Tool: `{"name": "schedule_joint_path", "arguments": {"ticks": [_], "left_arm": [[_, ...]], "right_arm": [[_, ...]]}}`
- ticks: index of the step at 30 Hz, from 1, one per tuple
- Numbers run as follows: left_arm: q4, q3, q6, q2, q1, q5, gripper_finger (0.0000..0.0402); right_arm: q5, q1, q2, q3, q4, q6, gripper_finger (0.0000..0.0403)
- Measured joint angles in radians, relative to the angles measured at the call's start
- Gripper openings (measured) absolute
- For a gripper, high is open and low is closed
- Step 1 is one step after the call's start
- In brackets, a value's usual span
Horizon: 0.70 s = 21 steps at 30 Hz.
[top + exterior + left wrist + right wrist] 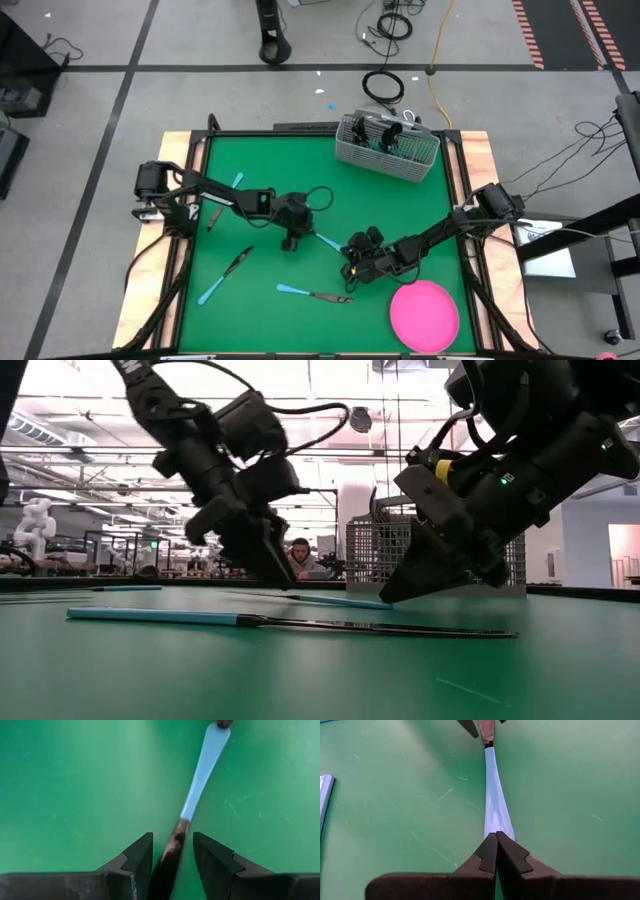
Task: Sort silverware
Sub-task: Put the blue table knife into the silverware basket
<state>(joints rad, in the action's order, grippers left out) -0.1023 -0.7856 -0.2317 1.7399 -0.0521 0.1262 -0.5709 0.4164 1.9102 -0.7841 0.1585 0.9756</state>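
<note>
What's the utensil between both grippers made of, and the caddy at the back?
Utensil: light blue handle looks like matte plastic; dark glossy head reads as coated metal, though I can't be sure. Caddy: grey wire mesh, see-through grid, likely painted steel.

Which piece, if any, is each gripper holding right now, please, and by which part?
The right gripper holds nothing; it rests shut on top of one utensil's light blue handle end. The left gripper straddles its dark head, fingers open, not gripping.

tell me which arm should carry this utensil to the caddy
Right. The right gripper is shut, empty, on top of the utensil's blue handle; the left gripper is open around its dark head, and the caddy is on the right's side.
</note>
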Motion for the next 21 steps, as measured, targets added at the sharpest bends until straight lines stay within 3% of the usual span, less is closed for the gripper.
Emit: {"name": "schedule_joint_path", "arguments": {"ticks": [11,21], "left_arm": [[0.237,-0.102,-0.202,0.031,0.063,-0.160,0.0175],[0.295,-0.102,-0.327,0.029,0.106,-0.360,0.0176]], "right_arm": [[0.000,0.000,0.001,0.001,0.005,-0.026,0.0000],[0.000,0.000,0.001,0.001,0.006,-0.042,0.0000]]}}
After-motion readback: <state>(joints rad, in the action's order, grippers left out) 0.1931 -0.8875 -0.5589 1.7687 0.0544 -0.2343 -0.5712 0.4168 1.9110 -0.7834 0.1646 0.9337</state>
